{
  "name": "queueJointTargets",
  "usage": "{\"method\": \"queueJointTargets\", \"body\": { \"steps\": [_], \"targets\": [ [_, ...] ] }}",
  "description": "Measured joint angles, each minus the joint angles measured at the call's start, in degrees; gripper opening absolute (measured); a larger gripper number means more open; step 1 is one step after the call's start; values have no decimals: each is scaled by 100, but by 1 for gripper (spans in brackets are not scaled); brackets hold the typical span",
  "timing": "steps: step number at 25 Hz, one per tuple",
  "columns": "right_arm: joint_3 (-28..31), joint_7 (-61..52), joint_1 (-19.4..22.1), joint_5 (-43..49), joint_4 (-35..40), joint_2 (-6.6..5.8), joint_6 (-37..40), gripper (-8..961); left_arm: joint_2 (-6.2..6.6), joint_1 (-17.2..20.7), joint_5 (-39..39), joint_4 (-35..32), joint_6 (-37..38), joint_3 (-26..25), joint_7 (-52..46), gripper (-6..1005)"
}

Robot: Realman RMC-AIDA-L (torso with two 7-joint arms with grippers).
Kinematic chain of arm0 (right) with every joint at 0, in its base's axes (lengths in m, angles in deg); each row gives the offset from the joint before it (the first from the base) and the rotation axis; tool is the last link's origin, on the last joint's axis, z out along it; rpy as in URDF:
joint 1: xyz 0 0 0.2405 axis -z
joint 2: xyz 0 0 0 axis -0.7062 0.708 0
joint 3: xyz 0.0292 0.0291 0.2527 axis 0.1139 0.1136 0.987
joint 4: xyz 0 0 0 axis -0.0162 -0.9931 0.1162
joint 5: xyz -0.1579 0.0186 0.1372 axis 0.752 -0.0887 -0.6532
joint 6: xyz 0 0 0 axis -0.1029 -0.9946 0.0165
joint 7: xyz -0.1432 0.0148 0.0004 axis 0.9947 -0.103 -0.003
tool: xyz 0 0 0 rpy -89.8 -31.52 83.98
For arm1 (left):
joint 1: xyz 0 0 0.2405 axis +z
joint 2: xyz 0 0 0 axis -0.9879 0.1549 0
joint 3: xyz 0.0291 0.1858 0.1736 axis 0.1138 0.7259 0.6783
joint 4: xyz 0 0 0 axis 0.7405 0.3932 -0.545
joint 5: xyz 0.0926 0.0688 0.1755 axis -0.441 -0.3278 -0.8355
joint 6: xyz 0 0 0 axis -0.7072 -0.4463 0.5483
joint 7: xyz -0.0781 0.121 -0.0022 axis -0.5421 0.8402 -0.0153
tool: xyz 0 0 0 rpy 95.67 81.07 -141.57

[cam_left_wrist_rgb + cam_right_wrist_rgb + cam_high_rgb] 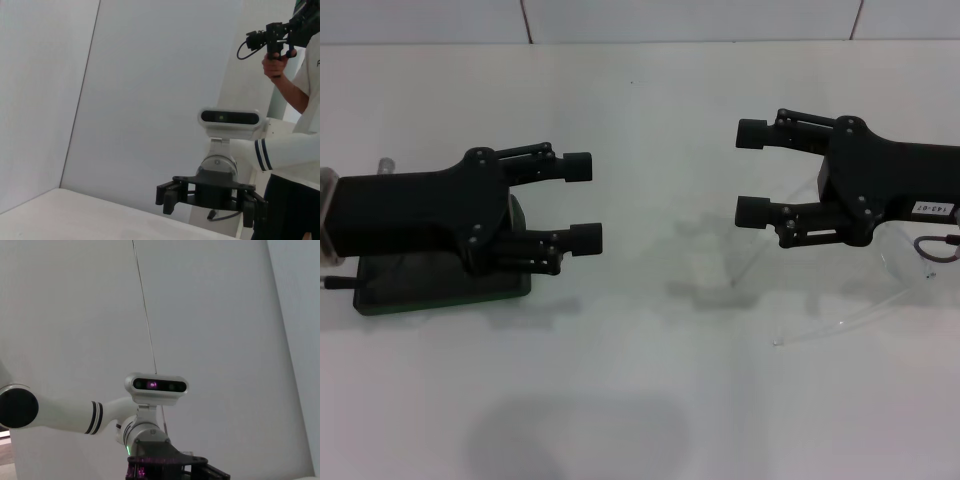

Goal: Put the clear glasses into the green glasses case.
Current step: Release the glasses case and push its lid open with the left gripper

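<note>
Left tool (587,203) and right tool (753,172) face each other, both with fingers spread; bare worktop (660,130) between them gives free passage. Green glasses case (440,290) lies under left tool. Clear glasses (840,300) lie under right tool, one arm reaching beyond it.

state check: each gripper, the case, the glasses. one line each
left gripper: open, holding nothing, over the green glasses case
right gripper: open, holding nothing, over the clear glasses
green glasses case: flat on the table, mostly hidden under the left gripper; open or shut not visible
clear glasses: on the table, outside the case, partly hidden by the right gripper
</note>
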Motion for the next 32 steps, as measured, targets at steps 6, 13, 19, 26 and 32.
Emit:
{"method": "queueJointTargets", "body": {
  "steps": [6,13,19,26,32],
  "targets": [
    [2,11,0,0,2,3,-2,884,0,10,-28,6,0,0,-7,875],
    [21,59,0,1,3,26,-2,881,0,8,-56,6,0,0,-10,874],
    [339,105,48,4,-29,28,-1,879,41,6,-80,-82,-2,-44,-219,874],
    [1367,133,392,13,-70,-55,-9,877,364,-58,-1208,-2124,-185,-645,-2236,873],
    [2301,138,839,11,-83,-105,-11,875,78,-273,-3603,-4306,-279,-654,-2937,873]
  ]
}}
